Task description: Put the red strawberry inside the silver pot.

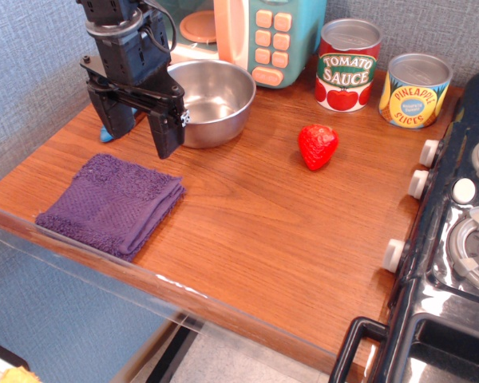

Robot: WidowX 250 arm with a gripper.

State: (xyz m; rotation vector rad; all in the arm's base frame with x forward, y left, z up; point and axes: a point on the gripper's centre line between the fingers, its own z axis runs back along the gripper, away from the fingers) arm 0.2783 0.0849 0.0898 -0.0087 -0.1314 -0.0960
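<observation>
The strawberry (318,147) is a small, glossy red toy, roughly heart-shaped, with its point turned toward the near edge of the table (255,239) and rows of little dimples catching the light. Its leafy top is not clear from this angle. It lies alone on bare brown wood, right of centre, well apart from everything else. The pot (211,101) sits to its left and a little farther back: a round, shiny steel bowl with a wide rim and a blue handle on its left side, several times broader than the strawberry. Its inside shows only reflections.

The arm comes down from the top left corner, black and blocky, with cables running along its upper part. The gripper (140,130) hangs at the left side of the pot, its two dark fingers (167,128) pointing downward and spread wide apart, with nothing between them. The right finger overlaps the pot's left rim in this view; whether it touches the metal cannot be told. The fingertips appear to hover above the wood just beyond a folded purple cloth (113,203), which lies near the front left corner.

At the back stands a toy microwave (263,36) in teal and pink. To its right stand a tomato sauce can (347,65) and a pineapple slices can (415,90). A black toy stove (455,239) with white knobs fills the right edge.
</observation>
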